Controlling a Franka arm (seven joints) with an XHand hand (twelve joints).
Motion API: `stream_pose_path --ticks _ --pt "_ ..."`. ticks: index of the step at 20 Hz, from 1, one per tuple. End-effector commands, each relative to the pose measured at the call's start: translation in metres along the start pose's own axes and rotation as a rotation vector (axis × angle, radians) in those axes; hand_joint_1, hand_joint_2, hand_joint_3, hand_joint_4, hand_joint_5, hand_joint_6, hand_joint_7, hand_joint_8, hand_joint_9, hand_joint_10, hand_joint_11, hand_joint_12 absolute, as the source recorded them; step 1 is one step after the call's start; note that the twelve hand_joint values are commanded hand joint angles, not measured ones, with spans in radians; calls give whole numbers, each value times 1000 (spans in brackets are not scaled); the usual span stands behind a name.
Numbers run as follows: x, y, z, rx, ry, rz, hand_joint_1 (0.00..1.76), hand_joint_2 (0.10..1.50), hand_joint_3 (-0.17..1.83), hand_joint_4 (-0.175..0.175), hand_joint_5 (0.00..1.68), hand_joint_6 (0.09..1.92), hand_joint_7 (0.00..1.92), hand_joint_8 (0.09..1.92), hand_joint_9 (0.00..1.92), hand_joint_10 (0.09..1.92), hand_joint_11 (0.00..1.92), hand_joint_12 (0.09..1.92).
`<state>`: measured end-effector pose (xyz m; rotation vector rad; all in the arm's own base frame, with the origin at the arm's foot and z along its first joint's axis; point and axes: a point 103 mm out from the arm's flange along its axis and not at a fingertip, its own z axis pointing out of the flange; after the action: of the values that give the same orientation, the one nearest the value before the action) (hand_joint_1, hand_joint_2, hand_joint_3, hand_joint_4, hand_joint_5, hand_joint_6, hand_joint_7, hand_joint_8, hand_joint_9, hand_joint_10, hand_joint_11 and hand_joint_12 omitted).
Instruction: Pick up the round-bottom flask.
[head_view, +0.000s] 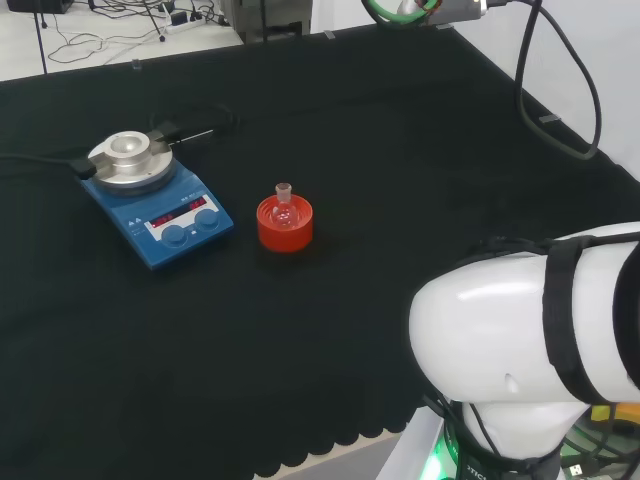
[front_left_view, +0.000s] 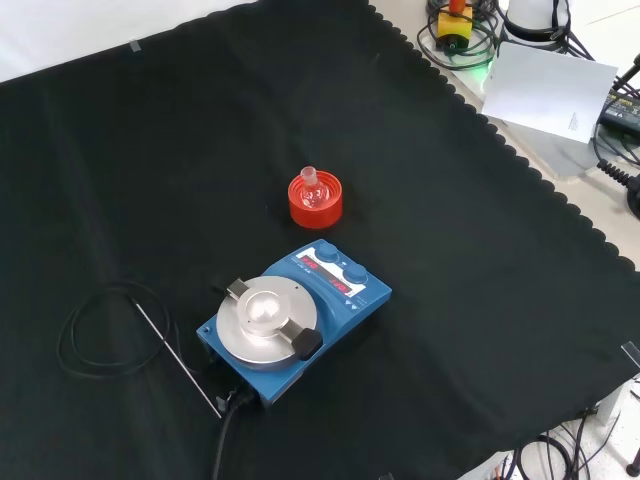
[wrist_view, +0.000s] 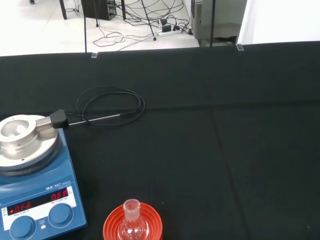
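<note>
**Flask sitting upright in its red stand, neck pointing up**

One small clear glass round-bottom flask (head_view: 284, 205) is sitting in one red ribbed ring stand (head_view: 285, 224) near the middle of the counter covered with black cloth (head_view: 400, 150). Its long axis is running vertically: the round bulb is resting down in the ring and the short open neck is pointing straight up, with no lean that the views are showing. In the front view the flask (front_left_view: 312, 190) is standing just behind the stirrer, toward the top of the picture, and in the wrist view its neck (wrist_view: 131, 209) is rising from the centre of the red rings.

One blue magnetic stirrer hotplate with a round silver top plate (head_view: 150, 195) is standing just beside the stand, to its left in the head view, apart from it and not touching. Two blue knobs and two red displays are facing along its front panel. One thin metal probe rod on a looped black cable (front_left_view: 175, 350) is lying flat on the cloth beside the stirrer, to its left in the front view.

The arm's large white link (head_view: 520, 350) is sitting at the lower right of the head view, well apart from the flask. Whether the fingers are spread, pressed together or pinching anything, I cannot tell.
</note>
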<state>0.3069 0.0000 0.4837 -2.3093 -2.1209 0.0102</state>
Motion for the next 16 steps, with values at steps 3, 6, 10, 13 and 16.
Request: stream_pose_path --ticks 3,6,10,13,16 --pt "0 2 0 -7 -10 3 67 1218 441 -20 315 288 127 678 248 753 86 1411" --pt "1 3 -1 -8 -16 4 5 1279 340 -18 337 222 80 605 203 690 35 1402" --pt "-2 8 7 -4 -2 12 0 1288 324 -18 341 210 78 597 202 684 30 1403" --pt "-9 11 23 12 14 27 0 1290 318 -18 346 206 83 598 212 687 32 1406" --pt "-19 17 41 37 33 49 20 1289 300 -19 356 193 90 597 220 687 39 1408"
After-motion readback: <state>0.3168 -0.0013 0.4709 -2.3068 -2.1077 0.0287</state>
